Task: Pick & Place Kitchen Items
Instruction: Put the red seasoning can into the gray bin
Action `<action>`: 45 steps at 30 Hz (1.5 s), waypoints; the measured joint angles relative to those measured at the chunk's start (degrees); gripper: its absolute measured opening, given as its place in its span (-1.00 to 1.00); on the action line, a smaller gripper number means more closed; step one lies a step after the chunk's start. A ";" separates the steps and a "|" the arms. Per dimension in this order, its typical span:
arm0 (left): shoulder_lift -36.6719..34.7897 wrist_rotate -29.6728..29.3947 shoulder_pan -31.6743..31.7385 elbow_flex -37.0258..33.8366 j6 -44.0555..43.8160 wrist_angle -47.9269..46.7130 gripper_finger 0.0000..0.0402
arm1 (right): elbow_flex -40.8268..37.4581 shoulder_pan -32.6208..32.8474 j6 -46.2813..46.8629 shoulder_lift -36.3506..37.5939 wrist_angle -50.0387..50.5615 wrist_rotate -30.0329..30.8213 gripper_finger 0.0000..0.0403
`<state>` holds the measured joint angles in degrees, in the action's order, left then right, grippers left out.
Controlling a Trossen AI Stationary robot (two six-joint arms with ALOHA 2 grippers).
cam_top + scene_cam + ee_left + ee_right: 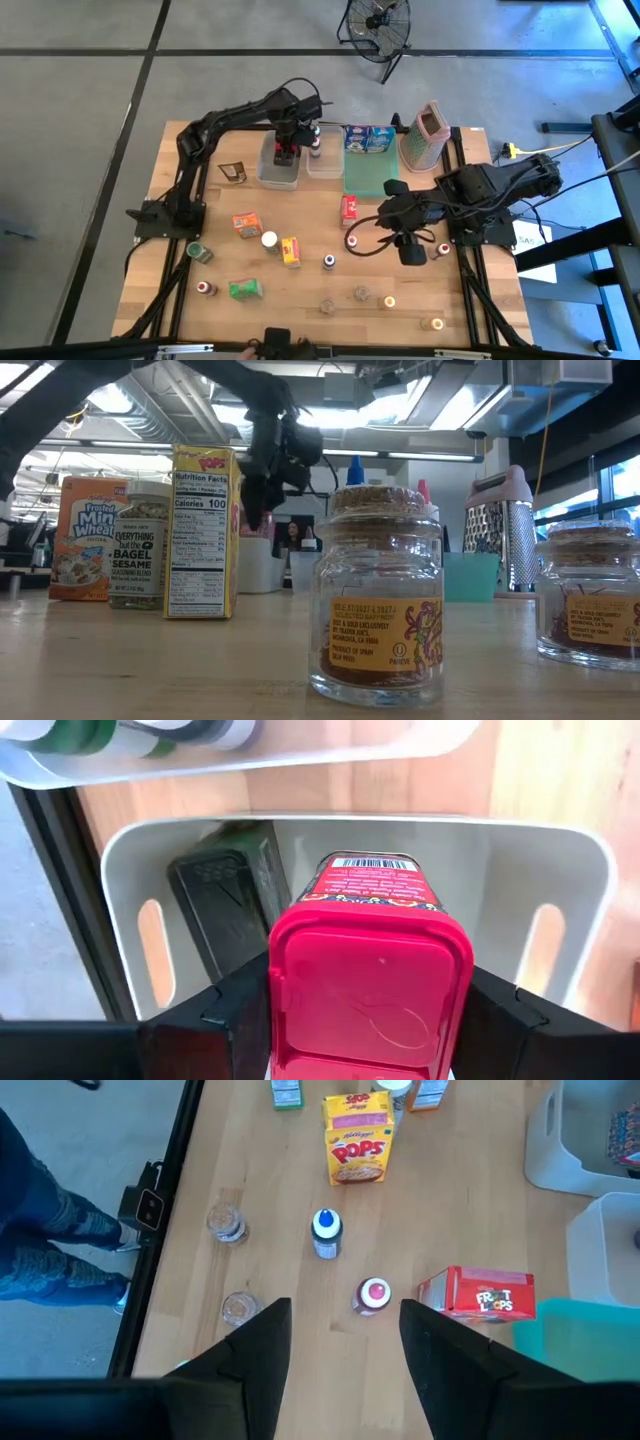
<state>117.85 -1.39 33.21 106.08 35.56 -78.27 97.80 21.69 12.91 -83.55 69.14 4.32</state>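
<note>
My left gripper (285, 152) is at the table's far side, over a pale tub (575, 880), shut on a red-lidded tin (370, 920). A dark box (225, 900) leans inside that tub. My right gripper (345, 1315) hangs open high above the table's middle, touching nothing. Below it stand a red-capped bottle (373, 1294), a blue-capped bottle (326, 1232), a red Froot Loops box (480, 1295) and a yellow Pops box (358, 1138). Further boxes, bottles and jars stand scattered over the table's near half. My left gripper pinches the tin between its two fingers, on two opposite sides just below the red lid (290, 975). The fingers come from above, pointing down. The tin stays upright with its lower end over the tub's inside; whether it touches the tub's floor I cannot tell.
A second tub (323, 160) with bottles and a flat green tray (365, 178) with blue boxes (368, 138) sit beside the first tub. A metal grater (425, 135) stands far right. A dark packet (232, 172) lies far left. Cork-topped jars (385, 600) stand near the front edge.
</note>
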 joint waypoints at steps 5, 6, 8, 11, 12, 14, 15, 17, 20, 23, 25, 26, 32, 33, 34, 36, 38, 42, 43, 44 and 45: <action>-2.59 -0.21 -1.89 0.02 -0.29 -0.24 0.10 | 0.00 0.04 -0.09 0.00 -0.14 -0.01 -0.05; -2.91 -0.21 -2.17 0.05 -0.29 -0.18 0.10 | 0.00 0.04 -0.09 0.00 -0.27 -0.01 -0.05; -3.02 -0.19 -2.49 0.07 -0.49 0.22 0.10 | 0.00 0.03 -0.09 0.00 -0.56 0.01 -0.05; -3.00 -0.24 -2.36 0.07 -1.82 0.12 0.10 | 0.00 0.02 -0.09 0.00 -0.80 0.01 -0.05; -3.00 -0.15 -2.36 0.07 -1.84 0.14 0.10 | 0.00 0.02 -0.09 0.00 -0.87 0.01 -0.05; -3.00 0.23 -2.46 0.07 -1.93 0.22 0.10 | 0.00 0.04 -0.09 -0.01 -0.83 -0.01 -0.05; -3.00 0.37 -2.51 0.07 -2.30 0.41 0.10 | 0.00 0.03 -0.09 -0.02 -0.84 0.01 -0.05; -3.00 0.52 -2.55 0.09 -3.03 0.45 0.10 | 0.00 0.04 -0.08 -0.02 -0.82 0.01 -0.05; -3.00 0.61 -2.45 0.09 -3.31 0.48 0.10 | 0.00 0.10 0.13 -0.02 -0.80 -0.01 -0.05; -2.99 0.33 -2.32 0.08 -3.33 0.55 0.10 | 0.00 0.24 0.15 -0.02 -0.80 -0.01 -0.05; -3.07 -0.67 -2.31 -0.75 -3.33 1.45 0.10 | 0.00 0.24 0.15 -0.02 -0.78 -0.01 -0.05; -3.06 -0.72 -2.09 -1.54 -3.33 1.71 0.10 | 0.00 0.24 0.15 -0.02 -0.79 -0.01 -0.05; -3.00 -0.43 -0.69 -7.26 -3.33 2.32 0.10 | 0.00 0.24 0.28 -0.02 -0.48 -0.01 -0.05; -2.98 -0.42 -0.53 -8.02 -3.34 2.46 0.10 | 0.00 0.24 0.31 -0.02 -0.45 0.01 -0.05; -2.98 -0.32 -0.38 -8.55 -3.35 2.84 0.10 | 0.00 0.24 0.26 -0.02 -0.40 0.01 -0.05; -2.98 -0.15 -0.35 -9.36 -3.33 4.26 0.10 | 0.00 0.14 0.06 -0.02 -0.32 0.00 -0.05; -2.98 -0.05 -0.37 -9.94 -3.33 5.30 0.10 | 0.00 -0.04 -0.09 -0.02 -0.30 -0.01 -0.05; -3.00 1.88 -0.34 -10.63 -3.33 7.17 0.10 | 0.00 -0.37 -0.25 -0.02 -0.24 0.01 -0.05; -3.00 2.92 -0.37 -11.07 -3.33 8.12 0.10 | 0.00 -0.37 -0.41 -0.02 -0.17 0.01 -0.05; -3.00 3.51 -0.41 -11.45 -3.33 9.12 0.10 | 0.00 -0.37 -0.56 -0.02 -0.11 0.04 -0.05; -3.00 3.68 -0.46 -11.75 -3.33 9.92 0.10 | 0.00 -0.37 -0.62 -0.04 -0.12 0.04 -0.05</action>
<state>114.85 2.29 32.74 94.34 32.23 -68.35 97.80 21.32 12.28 -83.59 69.01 4.36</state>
